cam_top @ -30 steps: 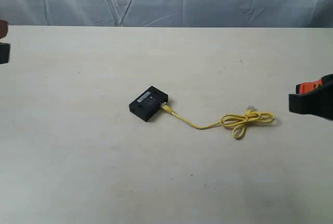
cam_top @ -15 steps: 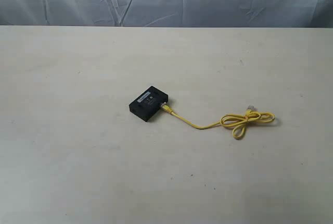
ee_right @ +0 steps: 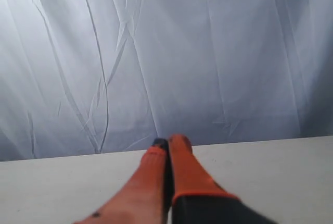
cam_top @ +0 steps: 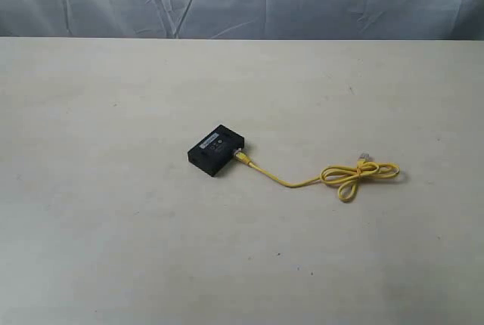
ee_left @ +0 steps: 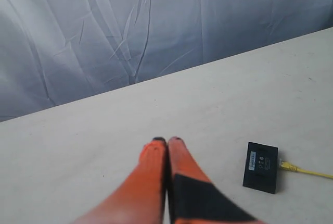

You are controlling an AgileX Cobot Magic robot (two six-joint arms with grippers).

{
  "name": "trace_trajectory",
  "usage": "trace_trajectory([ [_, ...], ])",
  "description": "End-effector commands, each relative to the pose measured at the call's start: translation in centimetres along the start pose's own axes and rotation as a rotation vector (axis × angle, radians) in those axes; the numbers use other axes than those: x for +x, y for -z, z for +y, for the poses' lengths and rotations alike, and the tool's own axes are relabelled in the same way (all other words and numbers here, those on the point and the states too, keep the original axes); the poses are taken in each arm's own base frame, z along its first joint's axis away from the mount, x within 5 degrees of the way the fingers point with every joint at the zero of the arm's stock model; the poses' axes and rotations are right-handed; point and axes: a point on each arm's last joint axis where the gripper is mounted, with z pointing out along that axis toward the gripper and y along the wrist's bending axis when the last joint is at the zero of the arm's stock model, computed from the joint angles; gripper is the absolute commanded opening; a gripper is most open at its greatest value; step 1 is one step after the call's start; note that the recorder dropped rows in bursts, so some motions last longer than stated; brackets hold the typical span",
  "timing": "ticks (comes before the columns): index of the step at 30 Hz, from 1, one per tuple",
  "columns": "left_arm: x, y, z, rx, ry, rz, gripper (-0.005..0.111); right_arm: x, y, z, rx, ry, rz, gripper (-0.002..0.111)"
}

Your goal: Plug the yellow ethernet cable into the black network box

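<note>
Apparently the plugging step is finished; the yellow ethernet cable point(cam_top: 284, 184) has one end seated in the black network box point(cam_top: 216, 150), mid-surface point(cam_top: 113, 227); left fingers point(ee_left: 156, 153) and right fingers point(ee_right: 179, 156) are pressed together, holding nothing; the next move likely calls only for checking the plug.

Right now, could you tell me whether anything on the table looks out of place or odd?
Nothing stands out: the yellow ethernet cable runs from the black network box, its far part tied in a loose knot, free plug beside it.
</note>
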Motion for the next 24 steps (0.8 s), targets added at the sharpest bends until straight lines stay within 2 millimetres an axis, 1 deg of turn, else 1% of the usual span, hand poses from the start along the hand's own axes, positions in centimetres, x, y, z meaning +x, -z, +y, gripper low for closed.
trace_trajectory([
  [1,0.2,0.1,0.0,-0.004,-0.003,0.003,0.000,1.2,-0.3,-0.4,0.030,0.046,0.000,0.000],
  [3,0.2,0.1,0.0,-0.004,-0.003,0.003,0.000,2.3,-0.6,-0.7,0.047,0.077,0.026,0.000],
  [6,0.2,0.1,0.0,-0.004,-0.003,0.003,0.000,4.5,-1.2,-1.2,0.066,0.105,0.097,0.000],
  [10,0.2,0.1,0.0,-0.004,-0.003,0.003,0.000,7.3,-1.5,-1.8,0.088,0.146,0.161,0.000],
  [11,0.2,0.1,0.0,-0.004,-0.003,0.003,0.000,8.7,-1.5,-2.0,0.088,0.144,0.181,0.000],
  [12,0.2,0.1,0.0,-0.004,-0.003,0.003,0.000,9.6,-1.5,-2.1,0.089,0.144,0.190,0.000],
  [13,0.2,0.1,0.0,-0.004,-0.003,0.003,0.000,11.2,-1.5,-2.3,0.088,0.137,0.211,0.000],
  [17,0.1,0.1,0.0,-0.005,-0.003,-0.002,0.000,14.9,-2.1,-2.8,0.087,0.121,0.280,0.000],
  [18,0.1,0.1,0.0,-0.005,-0.003,-0.002,0.000,15.2,-2.1,-2.8,0.082,0.100,0.278,0.000],
  [24,0.1,0.1,0.0,-0.005,-0.003,-0.004,0.000,15.1,-2.2,-2.7,0.079,0.093,0.262,0.000],
])
